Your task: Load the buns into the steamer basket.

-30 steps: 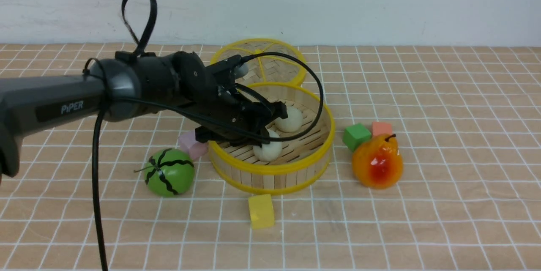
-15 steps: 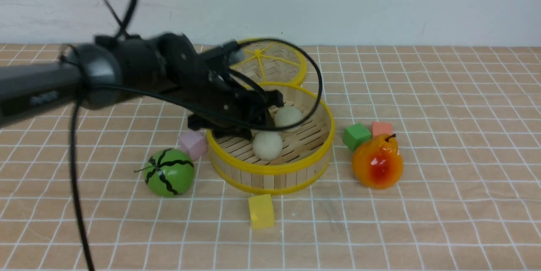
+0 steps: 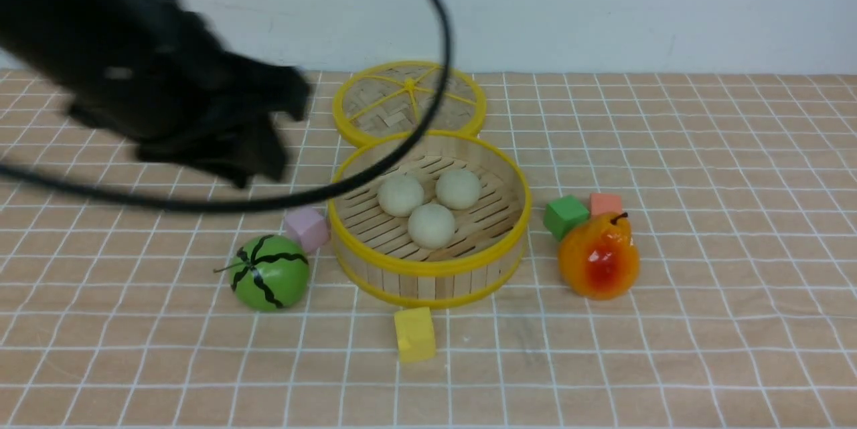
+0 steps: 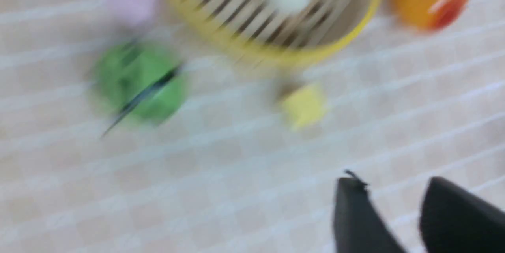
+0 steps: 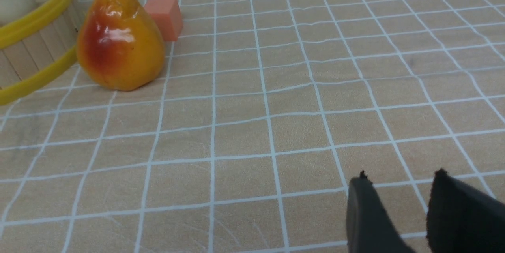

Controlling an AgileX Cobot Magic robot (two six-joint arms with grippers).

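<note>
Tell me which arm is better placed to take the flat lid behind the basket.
Left, probably. The left claw is open and empty, and in the front view its arm is just left of the lid. The right claw is out of the front view, farther away.

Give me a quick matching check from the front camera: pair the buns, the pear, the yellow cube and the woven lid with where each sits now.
Things:
1. buns
2. pear
3. yellow cube
4. woven lid

Places:
A. behind the steamer basket, toward the wall
B. on the cloth in front of the basket
C. inside the basket, on its slatted floor
D. right of the basket, by the green cube

Pairs: 1-C, 2-D, 3-B, 4-A
</note>
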